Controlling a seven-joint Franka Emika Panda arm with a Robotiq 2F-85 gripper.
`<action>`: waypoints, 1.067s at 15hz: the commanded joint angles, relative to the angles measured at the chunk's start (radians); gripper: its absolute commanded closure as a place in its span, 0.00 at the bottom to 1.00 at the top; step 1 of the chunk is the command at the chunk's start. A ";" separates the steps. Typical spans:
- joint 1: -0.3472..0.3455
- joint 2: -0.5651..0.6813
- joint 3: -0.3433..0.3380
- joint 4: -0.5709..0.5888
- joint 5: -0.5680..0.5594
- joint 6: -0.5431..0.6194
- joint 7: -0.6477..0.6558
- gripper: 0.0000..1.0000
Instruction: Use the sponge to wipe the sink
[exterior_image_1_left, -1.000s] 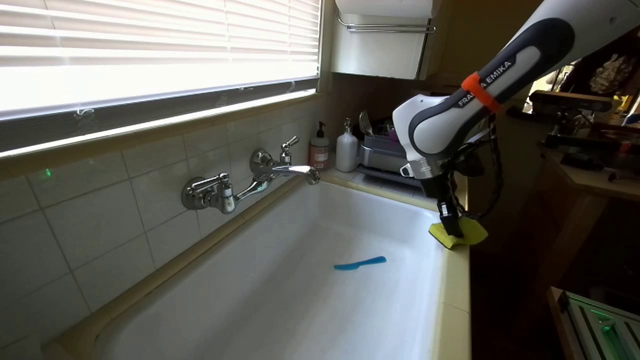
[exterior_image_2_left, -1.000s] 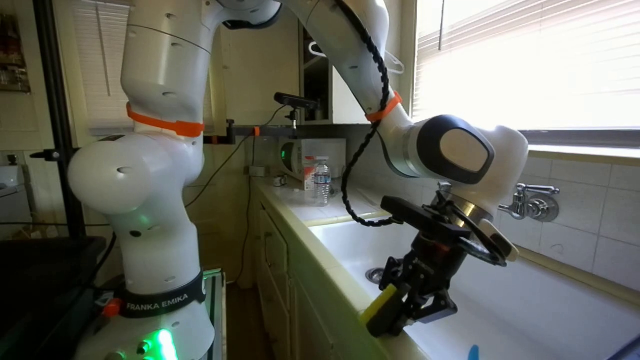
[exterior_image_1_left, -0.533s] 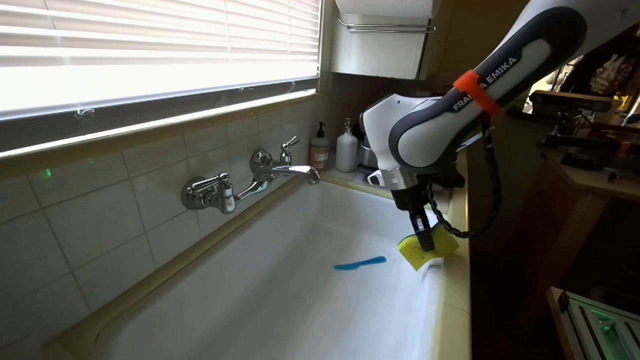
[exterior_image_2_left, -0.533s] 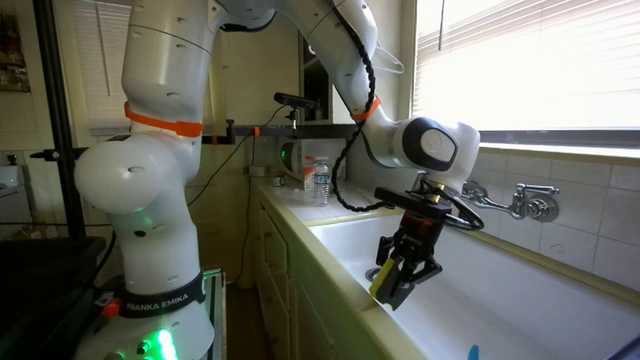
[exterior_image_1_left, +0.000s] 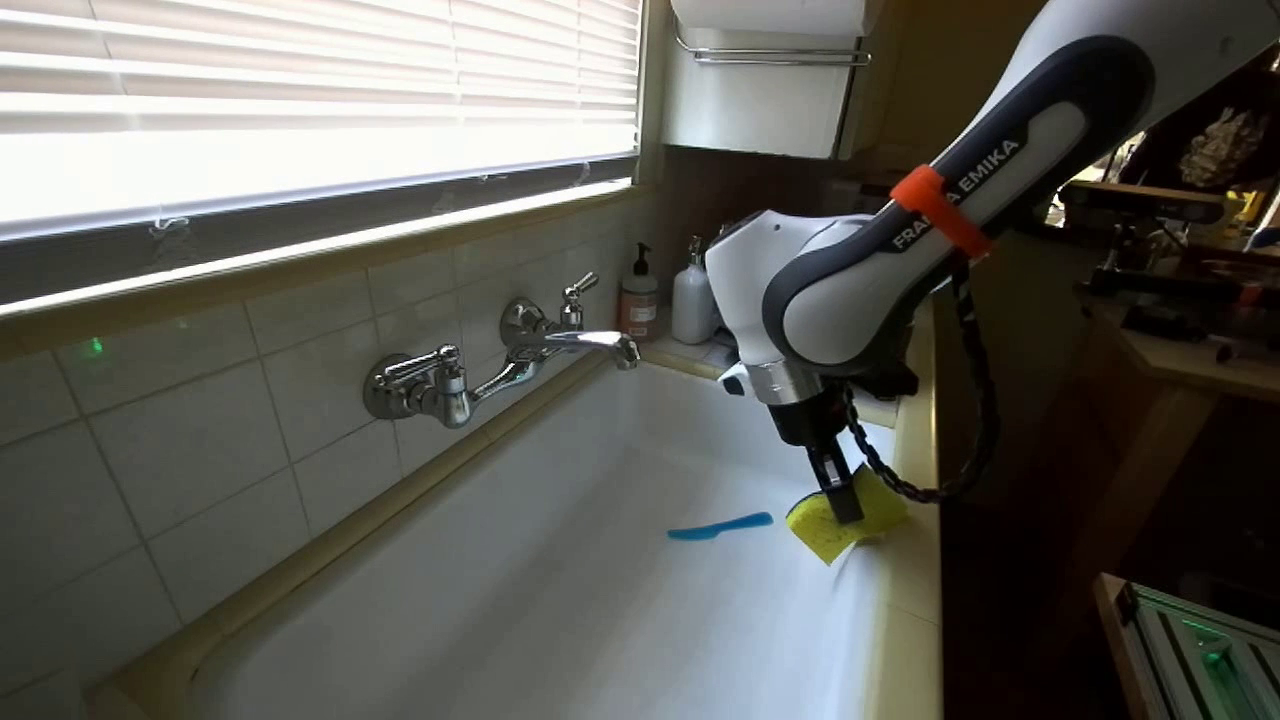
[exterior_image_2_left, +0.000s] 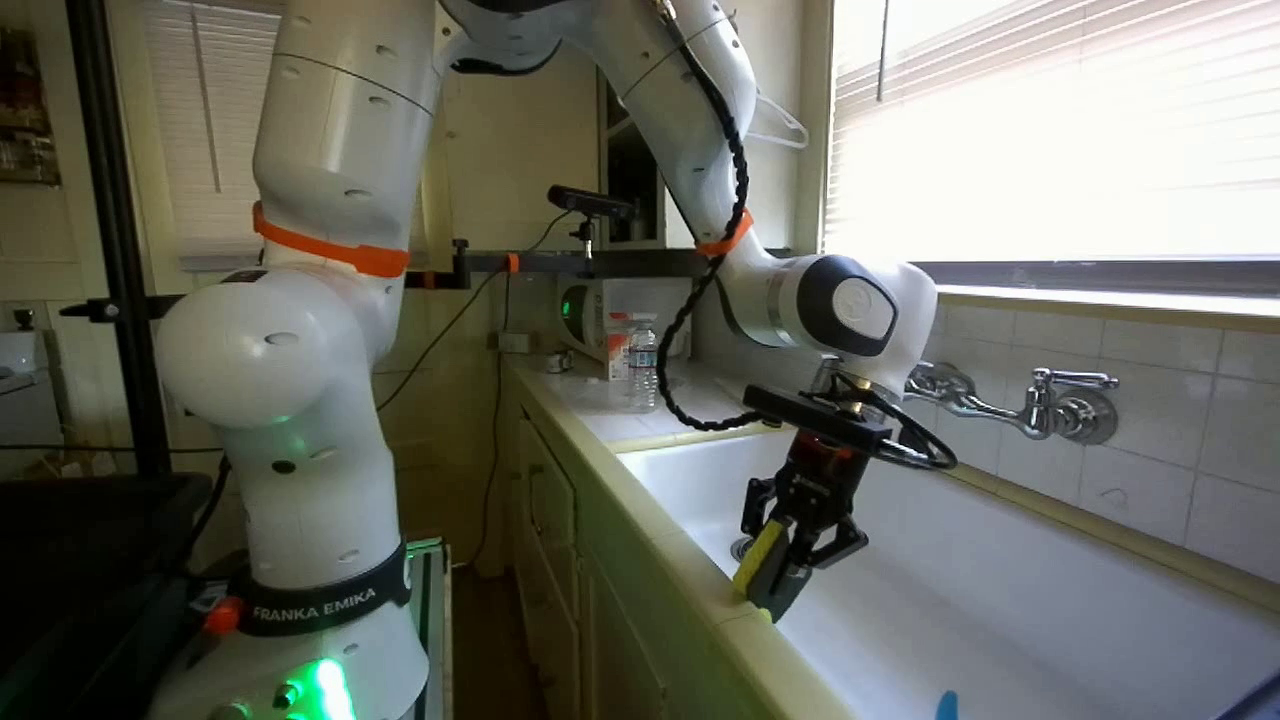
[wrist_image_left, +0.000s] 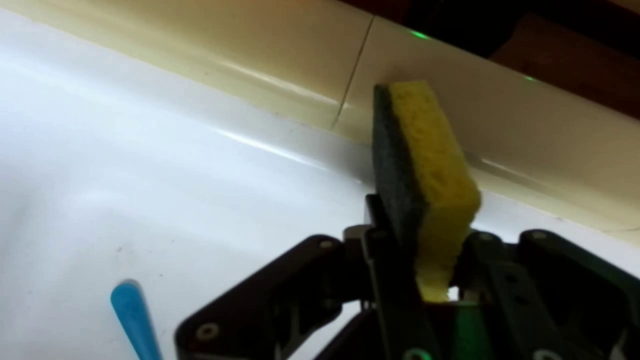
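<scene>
While the gripper (wrist_image_left: 425, 230) holds the sponge (wrist_image_left: 434, 150) between its jaws, the sink (exterior_image_1_left: 560, 570) spreads below, with a blue knife (exterior_image_1_left: 720, 527) inside, near the gripper.

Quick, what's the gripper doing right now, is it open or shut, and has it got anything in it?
Gripper: closed, holding the yellow sponge between its jaws.

Blows out at the blinds (exterior_image_1_left: 300, 100), 10 o'clock in an exterior view, goes murky toward 4. Looks kinda soft in the wrist view, with glare on the sink (wrist_image_left: 210, 192).
</scene>
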 joint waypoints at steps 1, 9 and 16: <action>-0.035 -0.006 -0.044 -0.028 -0.028 0.007 -0.011 0.97; -0.104 0.002 -0.131 -0.001 -0.049 0.016 -0.002 0.97; -0.138 0.006 -0.184 0.032 -0.101 0.010 0.023 0.97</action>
